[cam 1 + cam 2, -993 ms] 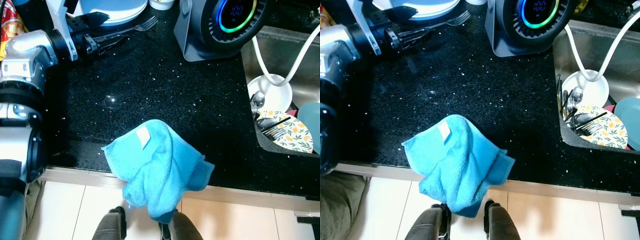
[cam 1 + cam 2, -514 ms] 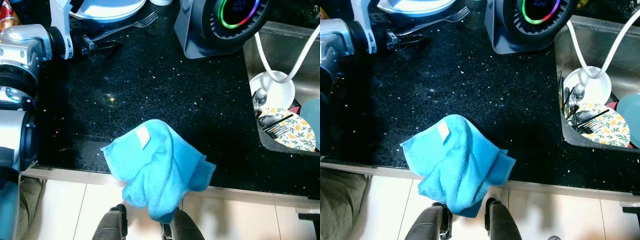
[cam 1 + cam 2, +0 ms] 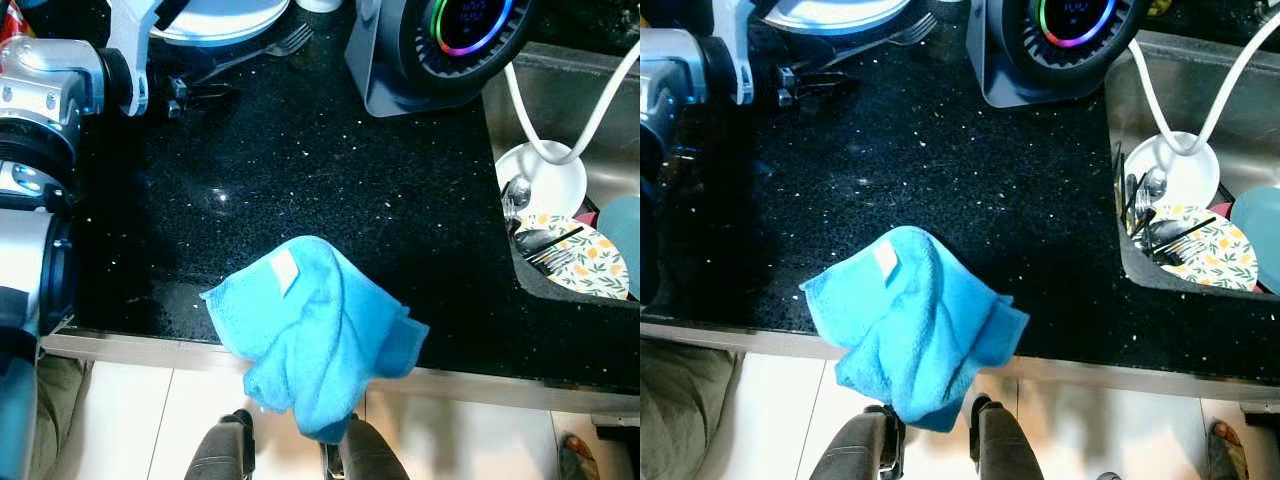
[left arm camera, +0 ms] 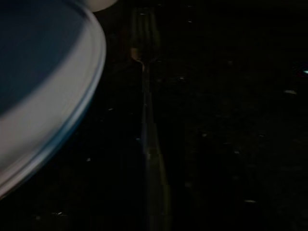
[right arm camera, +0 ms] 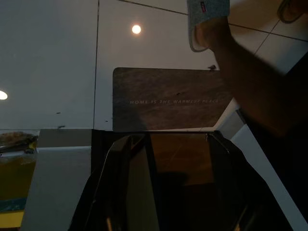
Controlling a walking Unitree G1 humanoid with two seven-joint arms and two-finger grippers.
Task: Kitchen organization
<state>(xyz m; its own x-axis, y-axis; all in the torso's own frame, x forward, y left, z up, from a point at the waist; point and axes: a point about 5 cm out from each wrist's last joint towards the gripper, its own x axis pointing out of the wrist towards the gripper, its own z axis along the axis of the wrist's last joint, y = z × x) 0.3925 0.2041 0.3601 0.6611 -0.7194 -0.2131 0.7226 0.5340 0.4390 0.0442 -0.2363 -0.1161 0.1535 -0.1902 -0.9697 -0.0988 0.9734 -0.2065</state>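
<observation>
A crumpled blue towel [image 3: 320, 330] lies on the black speckled counter [image 3: 350, 170], and part of it hangs over the front edge. At the far left a silver fork [image 3: 285, 45] lies beside a white plate with a blue rim [image 3: 220, 20]. My left gripper [image 3: 215, 92] rests low over the counter just short of the fork's handle. The dark left wrist view looks along the fork [image 4: 144, 96], with the plate [image 4: 53, 110] beside it. My right gripper [image 5: 168, 192] hangs open over the floor.
A round appliance with a glowing ring [image 3: 450, 40] stands at the back. The sink [image 3: 560, 90] on the right holds a white bowl [image 3: 550, 175], a floral plate [image 3: 590, 265] and cutlery. A person's slippered foot [image 5: 207, 19] stands near a brown mat [image 5: 168, 98].
My left gripper has come down toward the fork, which stayed put. A person's foot has come into view at the lower right.
</observation>
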